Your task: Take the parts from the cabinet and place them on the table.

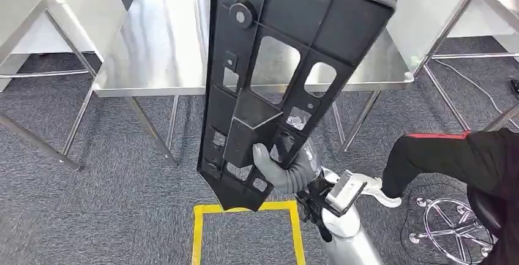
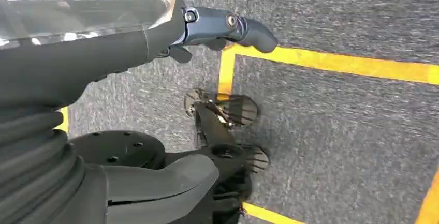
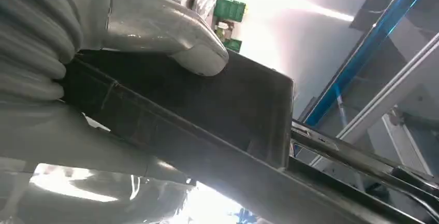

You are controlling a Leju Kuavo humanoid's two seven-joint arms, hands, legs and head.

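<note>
While the right hand (image 1: 286,168) grips the lower end of a long black plastic part (image 1: 275,75), the part stands nearly upright in front of the head camera, tilted a little to the right, its upper end overlapping the steel table (image 1: 159,44) behind it; right wrist view: grey thumb (image 3: 176,38) pressed on the part's smooth, boxy section; left hand (image 2: 222,27) hangs over grey carpet (image 2: 352,141) beside yellow floor tape (image 2: 331,62), holding nothing, fingers loosely apart; a person's dark-clothed leg (image 1: 453,158) and a chair base (image 1: 453,222) sit at the right; part is in the air, not on the table.
</note>
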